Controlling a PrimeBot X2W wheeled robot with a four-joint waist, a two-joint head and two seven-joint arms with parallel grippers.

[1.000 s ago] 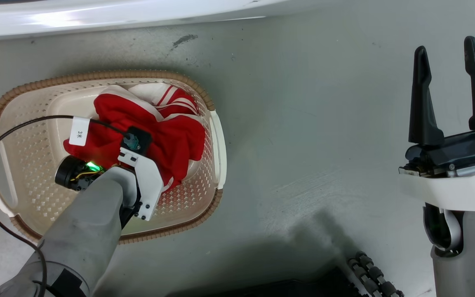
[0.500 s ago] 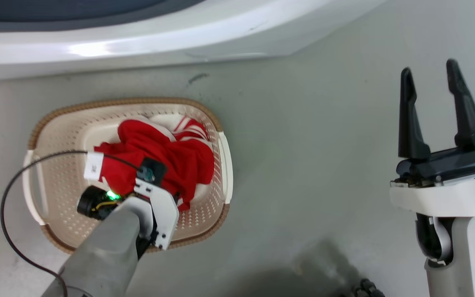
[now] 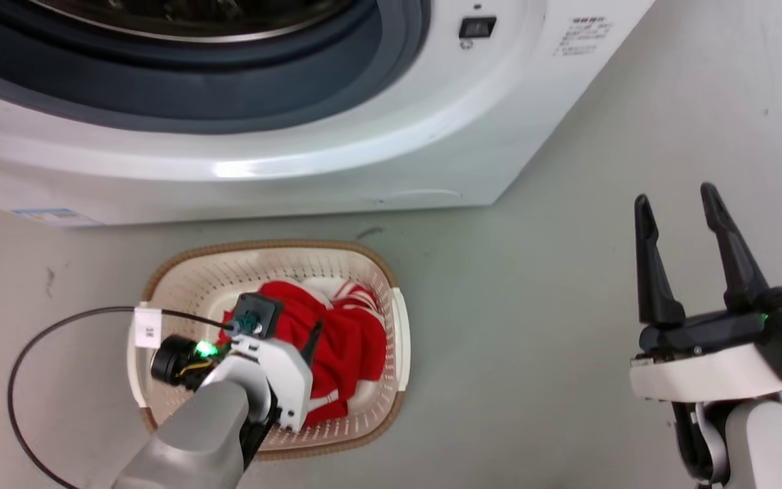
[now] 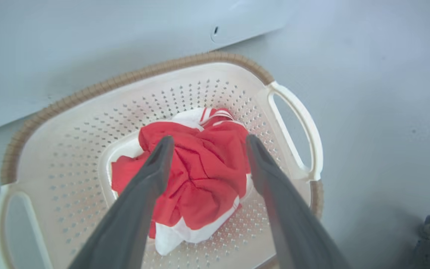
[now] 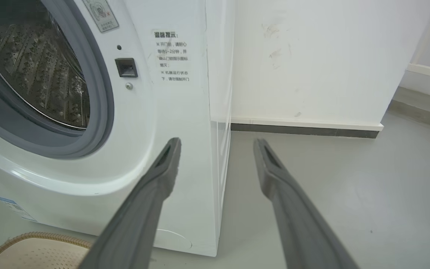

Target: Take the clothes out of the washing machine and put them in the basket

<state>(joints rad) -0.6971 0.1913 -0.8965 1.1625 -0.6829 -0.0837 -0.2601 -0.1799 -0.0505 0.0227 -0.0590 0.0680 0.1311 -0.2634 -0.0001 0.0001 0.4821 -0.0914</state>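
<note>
Far left, head view: a black cable (image 3: 16, 367) loops over the grey floor (image 3: 533, 305), a white tag (image 3: 147, 327) on it, and runs to my left wrist.

The basket (image 3: 262, 246) stands on the floor in front of the washing machine (image 3: 364, 136). It is near the machine but not touching it, with a strip of floor between them. Its brown rim and one side handle slot are plain in my left wrist view (image 4: 125, 78).

The clothes (image 3: 350, 339) lie inside the basket as one bunched red heap, resting on the perforated bottom and lying toward the basket's right side. From the wrist (image 4: 200, 175) I see white striped trim on the far side of the heap and a white panel at its near edge.

My left gripper (image 4: 209, 139) hangs over the basket, pointing down at the heap. The fingers are spread wide, one over each side of the crest. I can't tell whether the tips touch the fabric.

The machine's round opening faces me. Its grey rubber ring (image 3: 228, 102) shows, with the latch slot (image 3: 476, 27) on the white front to its right. My right wrist view shows the perforated steel drum (image 5: 39, 74) and a printed label (image 5: 172, 56).

Far right: my right gripper (image 3: 675, 195) is well apart from the basket, over bare floor. Its fingers are spread apart. Its own camera (image 5: 218, 142) looks past the machine's front corner to a white wall (image 5: 312, 56) and a dark baseboard (image 5: 304, 130), with a corner of the basket (image 5: 39, 239) at lower left.
</note>
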